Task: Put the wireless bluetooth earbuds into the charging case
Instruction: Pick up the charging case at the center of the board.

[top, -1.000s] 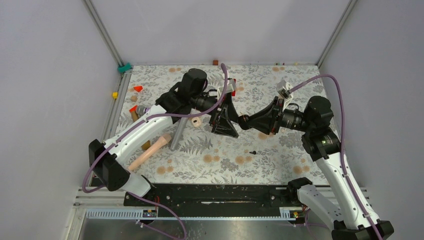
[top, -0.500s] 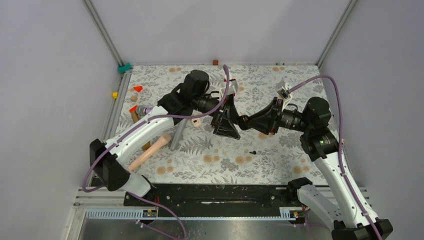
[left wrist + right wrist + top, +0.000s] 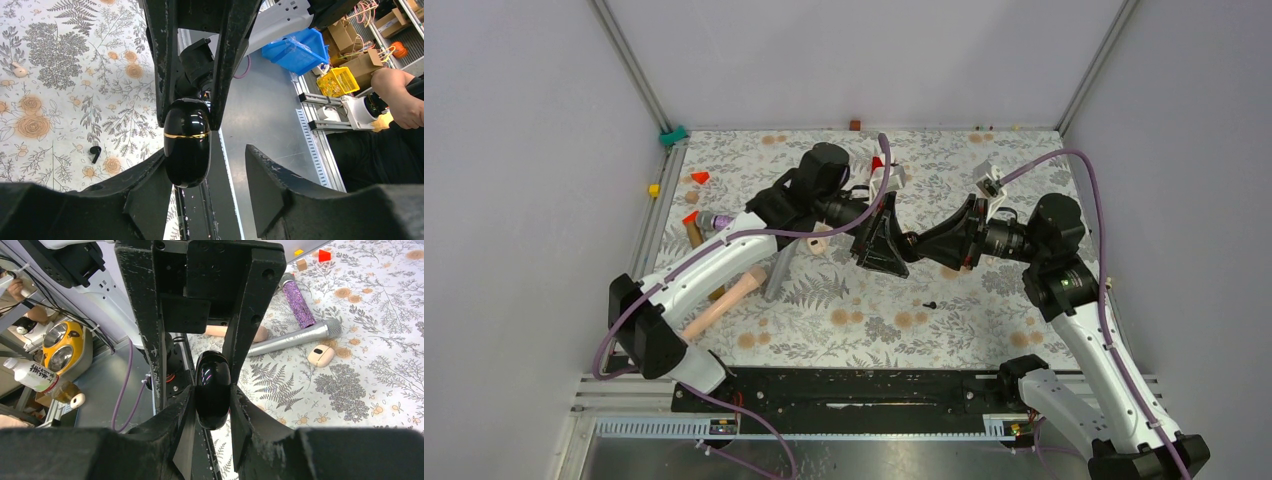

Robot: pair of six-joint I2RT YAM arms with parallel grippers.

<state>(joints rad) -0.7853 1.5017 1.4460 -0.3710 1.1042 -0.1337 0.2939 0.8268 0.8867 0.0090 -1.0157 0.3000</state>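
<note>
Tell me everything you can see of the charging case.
The charging case is a small, glossy black, pebble-shaped shell that looks like plastic, with a thin gold seam around its middle; its lid looks closed. It is held in the air above the floral table, pinched at both sides by the right tool. The left tool brackets its other end: one finger touches it, the other stands apart.

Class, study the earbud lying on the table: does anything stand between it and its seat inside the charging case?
Yes. The charging case is closed along its gold seam, so the earbud cannot go in yet. The right gripper holds the case off the table, between the jaws of the open left gripper.
</note>
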